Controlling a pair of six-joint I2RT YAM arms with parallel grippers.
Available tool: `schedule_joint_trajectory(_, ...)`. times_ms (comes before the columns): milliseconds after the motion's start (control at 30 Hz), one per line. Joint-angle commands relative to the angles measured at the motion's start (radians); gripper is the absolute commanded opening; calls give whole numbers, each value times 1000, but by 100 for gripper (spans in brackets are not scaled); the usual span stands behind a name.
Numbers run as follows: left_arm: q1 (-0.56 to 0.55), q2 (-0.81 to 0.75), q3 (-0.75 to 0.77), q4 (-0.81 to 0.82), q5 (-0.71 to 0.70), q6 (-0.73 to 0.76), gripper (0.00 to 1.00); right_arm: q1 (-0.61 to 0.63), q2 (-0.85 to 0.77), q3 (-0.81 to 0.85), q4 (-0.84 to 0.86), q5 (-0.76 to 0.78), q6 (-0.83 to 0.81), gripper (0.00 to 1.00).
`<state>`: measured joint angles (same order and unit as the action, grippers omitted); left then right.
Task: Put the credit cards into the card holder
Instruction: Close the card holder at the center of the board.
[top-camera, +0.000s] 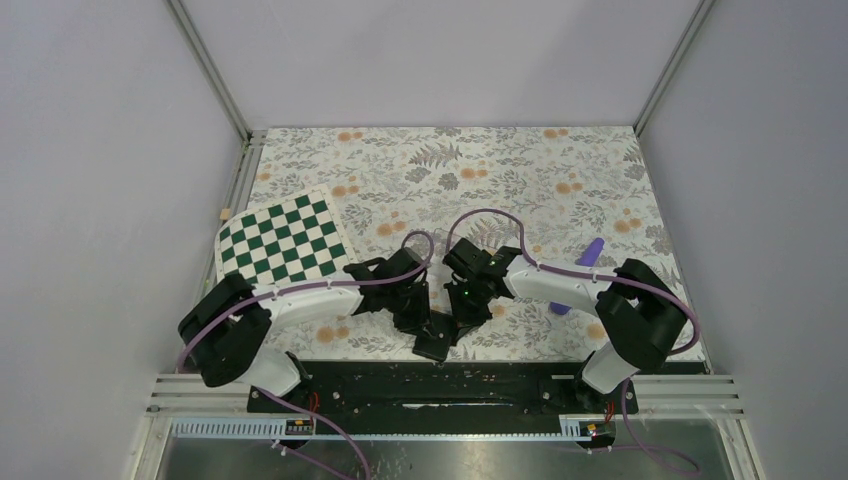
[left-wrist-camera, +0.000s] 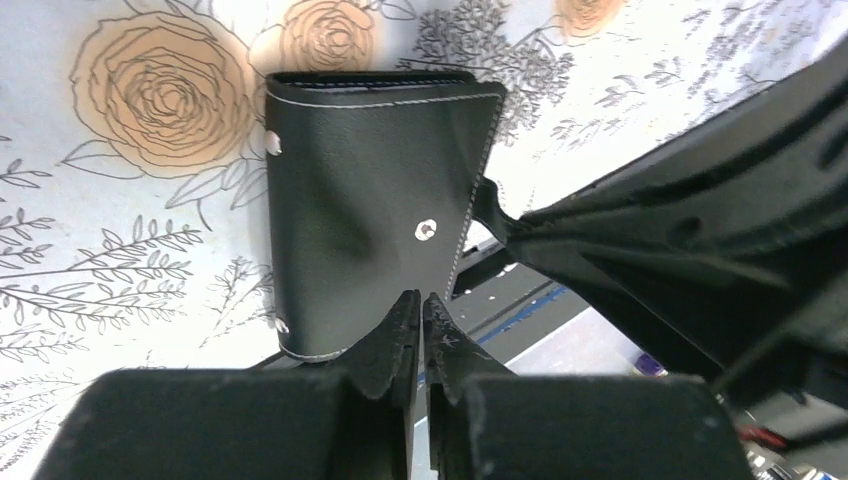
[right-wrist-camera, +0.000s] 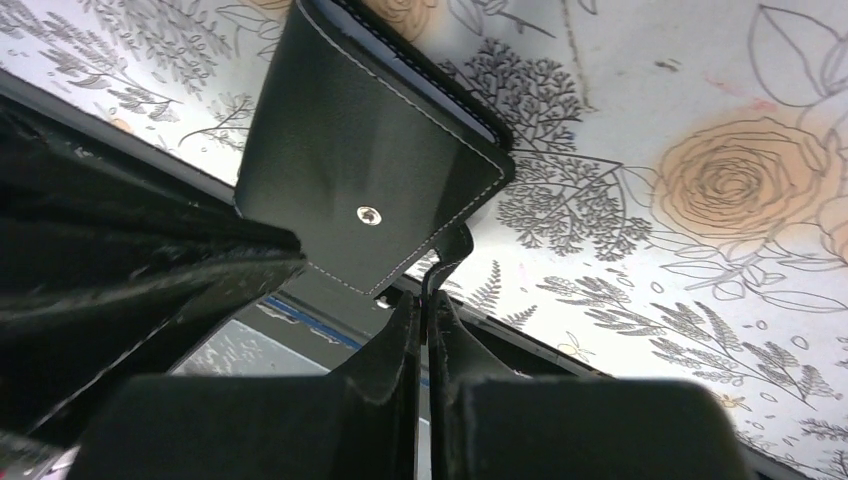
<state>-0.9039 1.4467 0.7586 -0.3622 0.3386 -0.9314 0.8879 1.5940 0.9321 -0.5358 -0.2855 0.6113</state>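
The card holder (top-camera: 435, 342) is a closed black wallet lying at the table's near edge, between both grippers. It also shows in the left wrist view (left-wrist-camera: 370, 200) and in the right wrist view (right-wrist-camera: 370, 150). My right gripper (right-wrist-camera: 424, 300) is shut on its snap tab (right-wrist-camera: 452, 250), and it also shows from above (top-camera: 462, 318). My left gripper (left-wrist-camera: 421, 300) is shut, with its tips at the wallet's near edge and nothing seen between them. It also shows from above (top-camera: 413, 318). The credit cards are out of view.
A green-and-white checkered board (top-camera: 283, 240) lies at the left. A purple cylinder (top-camera: 592, 252) lies at the right, partly behind the right arm. The black base rail (top-camera: 440, 385) runs just past the table's near edge, under the wallet's overhang.
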Motion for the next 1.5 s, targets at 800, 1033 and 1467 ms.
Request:
schedule_joint_trajectory(800,-28,-65,21,-42,-71,37,18,-7,8,36,162,-100,91,58)
schedule_joint_trajectory(1033,-21,-102,-42,96,16,-18,28,-44,-49,8,168,-85,93,52)
schedule_joint_trajectory(1467,15,-54,-113,342,99,-104,32,-79,89,30,166,-94,84,20)
